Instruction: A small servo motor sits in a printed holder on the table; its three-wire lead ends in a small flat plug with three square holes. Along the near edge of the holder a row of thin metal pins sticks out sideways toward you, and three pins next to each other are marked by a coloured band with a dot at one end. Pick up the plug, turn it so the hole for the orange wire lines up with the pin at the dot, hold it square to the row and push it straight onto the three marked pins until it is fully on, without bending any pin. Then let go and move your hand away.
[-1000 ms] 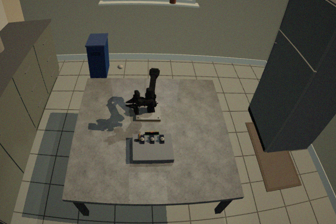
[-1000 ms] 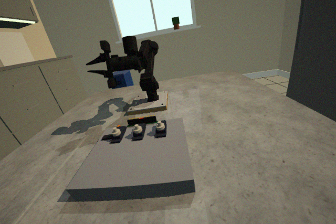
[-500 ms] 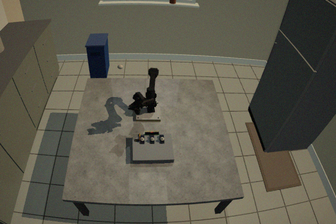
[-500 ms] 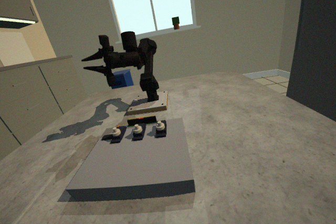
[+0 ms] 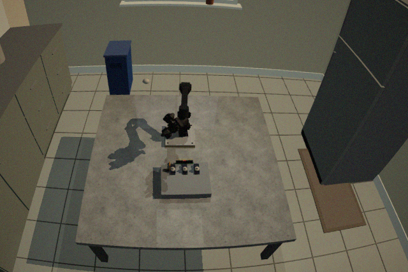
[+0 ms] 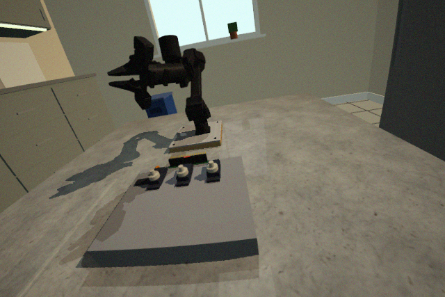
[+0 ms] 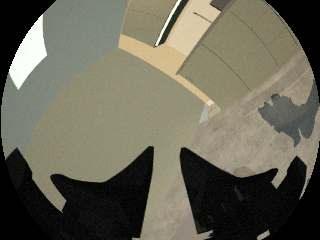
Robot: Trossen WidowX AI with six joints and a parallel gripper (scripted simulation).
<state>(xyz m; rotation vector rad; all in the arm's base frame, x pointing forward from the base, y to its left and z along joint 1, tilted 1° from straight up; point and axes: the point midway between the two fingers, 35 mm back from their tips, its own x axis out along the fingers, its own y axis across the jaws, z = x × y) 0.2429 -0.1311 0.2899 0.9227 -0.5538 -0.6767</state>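
Note:
My gripper (image 6: 108, 78) (image 7: 167, 151) is open with nothing between its fingertips. It is held high above the table, left of the arm's base, and points left, far from the holder. A grey block (image 5: 186, 185) (image 6: 179, 222), apparently the holder, carries three dark servo-like bodies with white horns, one of them the middle one (image 5: 185, 168) (image 6: 181, 171). A dark strip (image 5: 184, 162) (image 6: 188, 159) with small red and green parts lies along the block's edge nearest the arm. A small orange bit (image 5: 169, 165) (image 6: 156, 167) shows beside the leftmost body. The plug, pins and dot are too small to make out.
The arm's pale base plate (image 5: 180, 143) (image 6: 190, 142) stands on the table (image 5: 240, 196) (image 6: 323, 196) behind the block. A blue bin (image 5: 119, 74) (image 6: 163, 105) stands on the floor beyond the table. The arm's shadow falls on the table at the left.

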